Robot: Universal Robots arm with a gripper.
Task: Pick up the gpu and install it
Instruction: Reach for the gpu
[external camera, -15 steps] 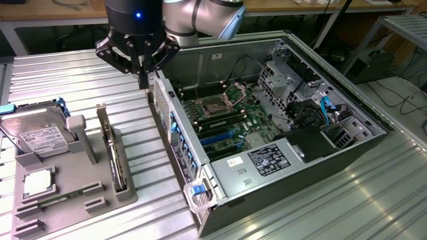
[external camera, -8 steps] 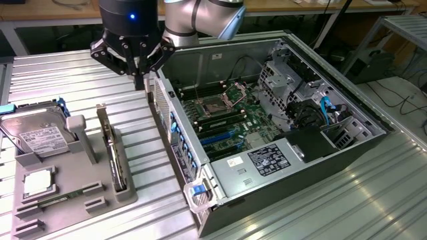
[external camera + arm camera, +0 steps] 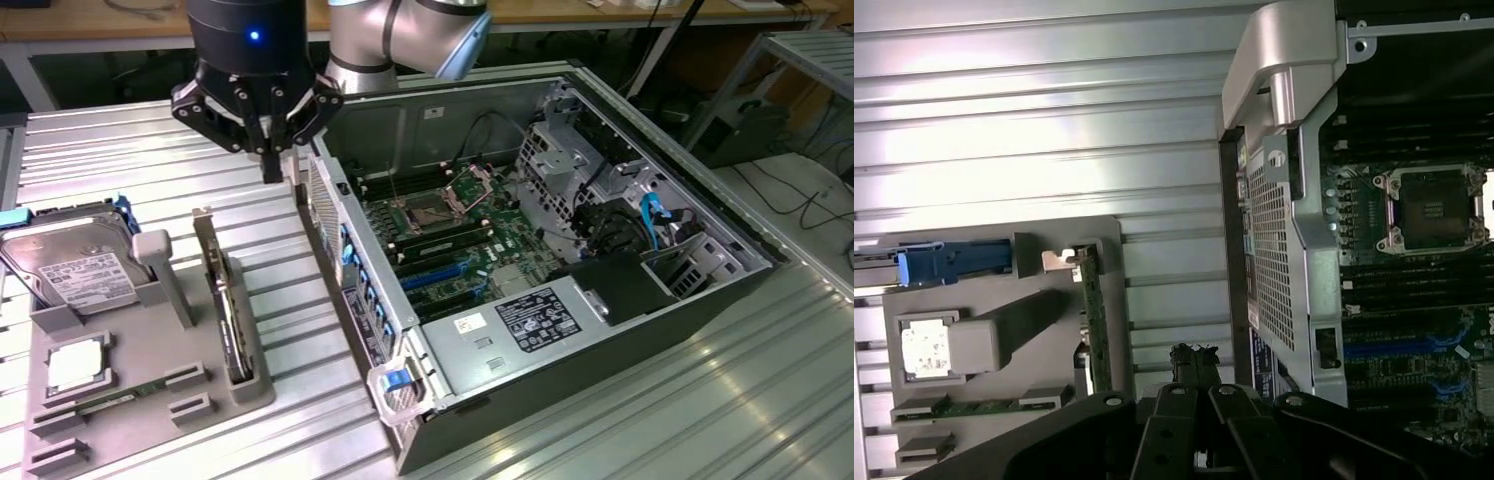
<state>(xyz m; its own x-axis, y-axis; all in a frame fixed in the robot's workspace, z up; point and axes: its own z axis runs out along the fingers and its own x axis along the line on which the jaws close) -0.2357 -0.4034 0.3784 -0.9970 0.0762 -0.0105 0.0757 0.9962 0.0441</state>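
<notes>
Black gripper [image 3: 272,170] points straight down, fingers pressed together. It hovers between the racked gpu [image 3: 227,300] and the case [image 3: 601,400].

Gpu [image 3: 224,300] upright in tray [image 3: 134,355] with hard drive [image 3: 74,268], computer case [image 3: 601,385] at exterior view's right

Open computer case [image 3: 574,410] (hard drive [image 3: 74,265] nearby)
</notes>
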